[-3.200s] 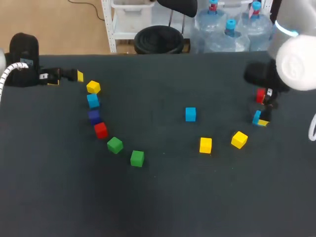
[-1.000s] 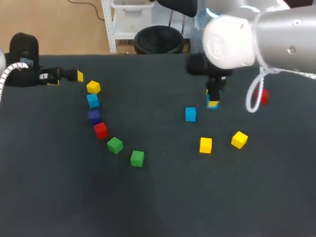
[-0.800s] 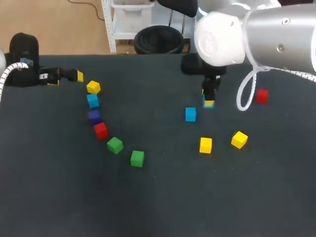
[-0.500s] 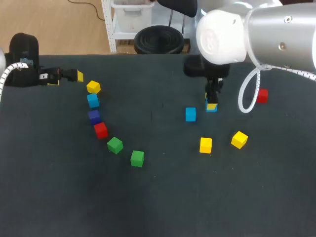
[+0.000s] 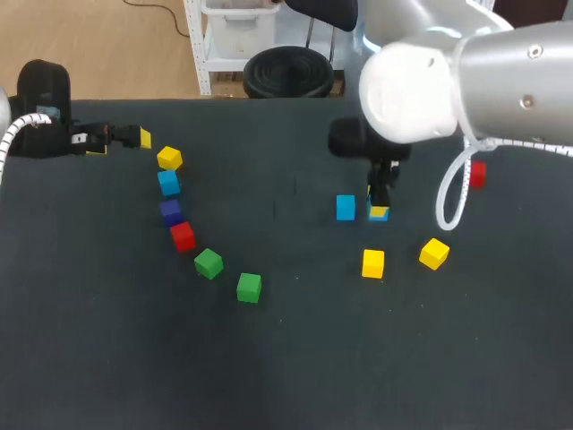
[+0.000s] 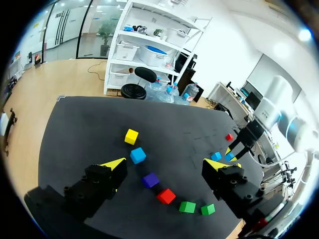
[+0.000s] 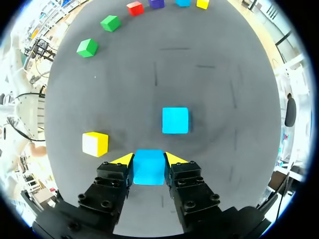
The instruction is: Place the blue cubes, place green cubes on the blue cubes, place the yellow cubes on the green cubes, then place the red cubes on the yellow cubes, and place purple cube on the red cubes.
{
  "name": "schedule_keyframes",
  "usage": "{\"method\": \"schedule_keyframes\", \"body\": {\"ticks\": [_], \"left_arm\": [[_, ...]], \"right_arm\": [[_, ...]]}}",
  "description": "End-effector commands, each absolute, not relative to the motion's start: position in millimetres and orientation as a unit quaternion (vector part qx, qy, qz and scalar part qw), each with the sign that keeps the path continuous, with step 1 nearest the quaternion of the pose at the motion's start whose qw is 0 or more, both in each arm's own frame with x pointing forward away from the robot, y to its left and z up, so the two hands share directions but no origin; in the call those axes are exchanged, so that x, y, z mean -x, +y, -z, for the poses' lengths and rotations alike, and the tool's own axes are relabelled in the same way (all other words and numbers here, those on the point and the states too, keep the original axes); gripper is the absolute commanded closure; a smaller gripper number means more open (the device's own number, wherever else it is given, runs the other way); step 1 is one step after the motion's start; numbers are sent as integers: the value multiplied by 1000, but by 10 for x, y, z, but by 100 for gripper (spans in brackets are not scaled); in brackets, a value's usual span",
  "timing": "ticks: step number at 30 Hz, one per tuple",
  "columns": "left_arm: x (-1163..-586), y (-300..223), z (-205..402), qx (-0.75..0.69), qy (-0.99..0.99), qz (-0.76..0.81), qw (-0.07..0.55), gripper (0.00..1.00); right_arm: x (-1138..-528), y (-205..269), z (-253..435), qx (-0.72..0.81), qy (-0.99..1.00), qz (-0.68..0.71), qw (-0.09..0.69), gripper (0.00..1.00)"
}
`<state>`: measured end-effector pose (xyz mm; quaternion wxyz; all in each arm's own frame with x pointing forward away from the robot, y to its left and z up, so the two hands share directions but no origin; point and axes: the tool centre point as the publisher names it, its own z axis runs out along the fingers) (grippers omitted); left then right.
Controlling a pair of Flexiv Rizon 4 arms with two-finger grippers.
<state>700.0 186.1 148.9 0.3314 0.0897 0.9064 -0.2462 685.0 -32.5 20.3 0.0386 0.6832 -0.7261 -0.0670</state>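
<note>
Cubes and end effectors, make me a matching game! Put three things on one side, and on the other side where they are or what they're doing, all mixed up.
Things:
1. right end effector
2. left end effector
3. purple cube

Places or states:
A. lies between a blue cube and a red cube
B. shut on the held blue cube
C. open, holding nothing

Pairs: 1-B, 2-C, 3-A.
</note>
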Motion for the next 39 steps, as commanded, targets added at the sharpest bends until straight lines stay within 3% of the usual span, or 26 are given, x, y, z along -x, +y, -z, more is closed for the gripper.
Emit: {"method": "schedule_keyframes", "body": {"ticks": [1, 39], "left_arm": [[-7000, 1856, -1495, -89, 907, 245, 331, 0], [-7000, 1856, -1495, -89, 907, 245, 331, 0]], "right_arm": [[-6851, -339, -134, -681, -729, 63, 35, 100], [-7198, -214, 60, -674, -735, 51, 44, 100]]}}
